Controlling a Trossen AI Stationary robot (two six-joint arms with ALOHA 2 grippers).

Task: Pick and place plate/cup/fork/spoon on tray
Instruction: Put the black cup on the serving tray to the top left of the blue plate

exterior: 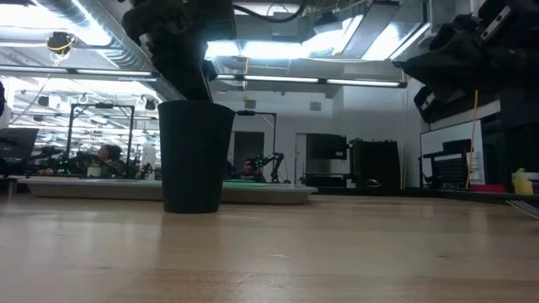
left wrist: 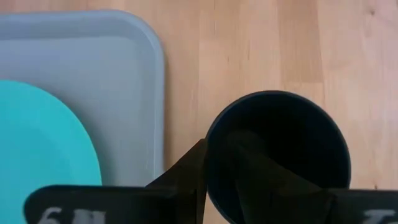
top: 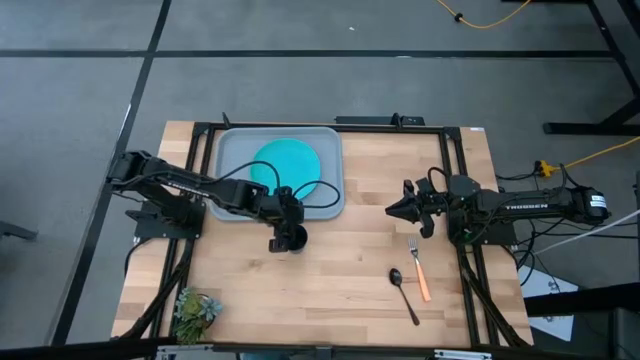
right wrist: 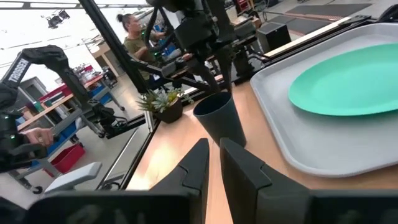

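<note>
The teal plate (top: pixel 287 165) lies in the grey-blue tray (top: pixel 232 150) at the table's far left. The dark cup (top: pixel 290 240) stands on the wood just off the tray's near right corner; it also shows in the low view (exterior: pixel 195 156). My left gripper (top: pixel 286 228) is part open around its rim. The orange-handled fork (top: pixel 418 268) and the dark spoon (top: pixel 403 292) lie on the table at the near right. My right gripper (top: pixel 392 210) hovers part open and empty, right of the tray and beyond the fork. My left gripper straddles the cup's rim (left wrist: pixel 210 140) on the side toward the tray. One finger (left wrist: pixel 252 171) is inside the cup and one (left wrist: pixel 186 177) outside. The fingers come from above, pointing down. The cup stays upright, its base seemingly on the table.
A small potted plant (top: pixel 195 312) sits at the near left corner. Bare wood lies between the tray and the cutlery. The tray's right part beside the plate (left wrist: pixel 124 93) is free. People and equipment show in the room beyond the table.
</note>
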